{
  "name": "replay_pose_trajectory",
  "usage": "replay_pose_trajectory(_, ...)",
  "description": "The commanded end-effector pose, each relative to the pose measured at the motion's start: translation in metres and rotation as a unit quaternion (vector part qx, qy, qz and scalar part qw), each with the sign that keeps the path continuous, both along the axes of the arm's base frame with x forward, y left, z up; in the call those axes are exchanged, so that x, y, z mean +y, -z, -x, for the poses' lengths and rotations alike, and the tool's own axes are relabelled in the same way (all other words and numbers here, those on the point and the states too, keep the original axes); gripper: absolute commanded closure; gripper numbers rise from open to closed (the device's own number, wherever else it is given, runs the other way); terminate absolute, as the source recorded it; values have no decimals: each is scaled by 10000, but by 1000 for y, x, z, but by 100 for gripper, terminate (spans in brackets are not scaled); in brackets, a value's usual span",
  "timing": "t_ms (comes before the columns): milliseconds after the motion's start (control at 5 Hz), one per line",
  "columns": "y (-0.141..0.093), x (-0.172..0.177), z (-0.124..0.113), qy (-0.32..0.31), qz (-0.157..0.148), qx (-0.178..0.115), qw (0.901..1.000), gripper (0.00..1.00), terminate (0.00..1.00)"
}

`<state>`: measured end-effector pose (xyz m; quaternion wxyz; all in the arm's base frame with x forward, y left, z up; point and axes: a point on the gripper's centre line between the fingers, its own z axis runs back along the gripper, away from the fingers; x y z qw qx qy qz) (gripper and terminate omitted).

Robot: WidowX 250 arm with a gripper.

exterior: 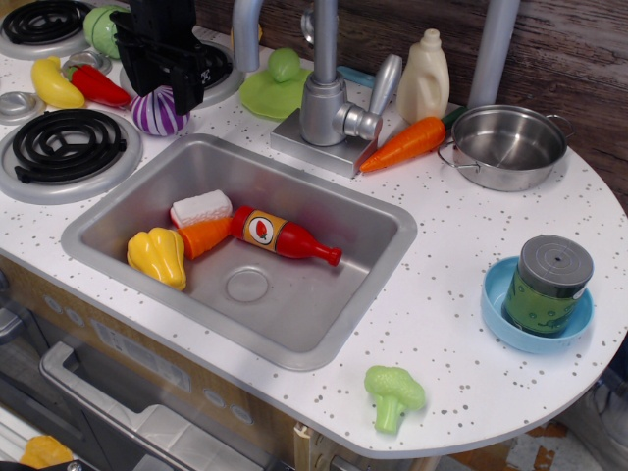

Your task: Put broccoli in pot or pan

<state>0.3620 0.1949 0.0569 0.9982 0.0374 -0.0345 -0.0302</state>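
Note:
The light-green toy broccoli (393,394) lies on the white speckled counter near its front edge, right of the sink. The shiny steel pot (507,145) stands empty at the back right, next to the carrot. My black gripper (169,71) hangs at the back left over the stove area, just above a purple-and-white vegetable (157,113), far from both the broccoli and the pot. Its fingers point down and are wide apart, with the top of the vegetable just under and between them.
The sink (383,211) holds a red bottle (287,235), a yellow pepper (158,257) and an orange-and-white piece. A faucet (326,93), green lid (275,86), cream bottle (423,78) and carrot (407,143) stand behind. A blue bowl (500,304) holds a can.

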Motion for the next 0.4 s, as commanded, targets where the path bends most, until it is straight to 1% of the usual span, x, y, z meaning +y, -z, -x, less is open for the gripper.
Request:
replay_pose_trajectory(0, 0, 0, 0, 0, 0, 0, 10000, 0, 0)
replay_pose_trajectory(200, -25, 15, 38, -500, -369, -93, 9980, 0, 0)
